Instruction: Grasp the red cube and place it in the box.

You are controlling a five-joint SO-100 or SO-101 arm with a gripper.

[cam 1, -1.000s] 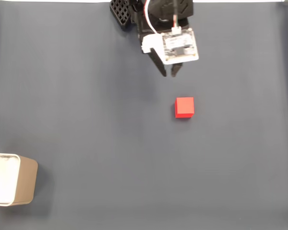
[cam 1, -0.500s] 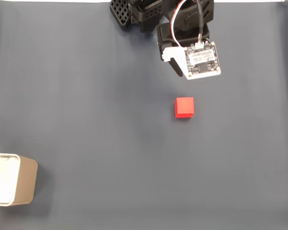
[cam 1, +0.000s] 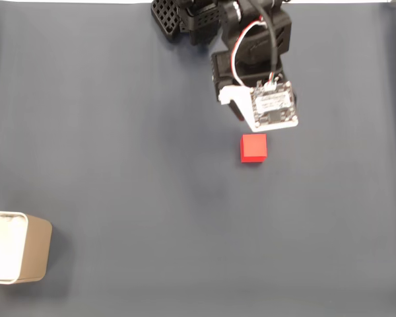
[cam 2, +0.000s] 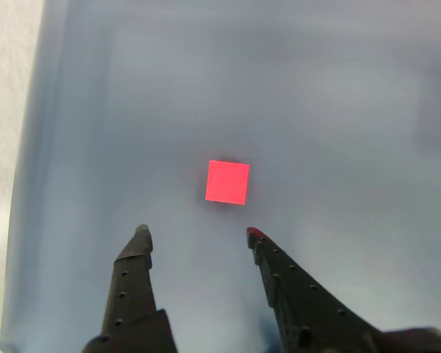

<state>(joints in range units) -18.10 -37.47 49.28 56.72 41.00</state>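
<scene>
Claw [cam 2: 197,234] is dropping closer over the red cube [cam 2: 227,182], fingers spread, lining up the grab.

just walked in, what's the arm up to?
A single arm is lining up on the red cube, which sits on the dark blue table cover. In the other view the end effector is open, its two fingers spread with the cube just ahead of them, not yet touched. The box sits far off at the lower left edge of the fixed view. Nothing is grasped yet.
</scene>
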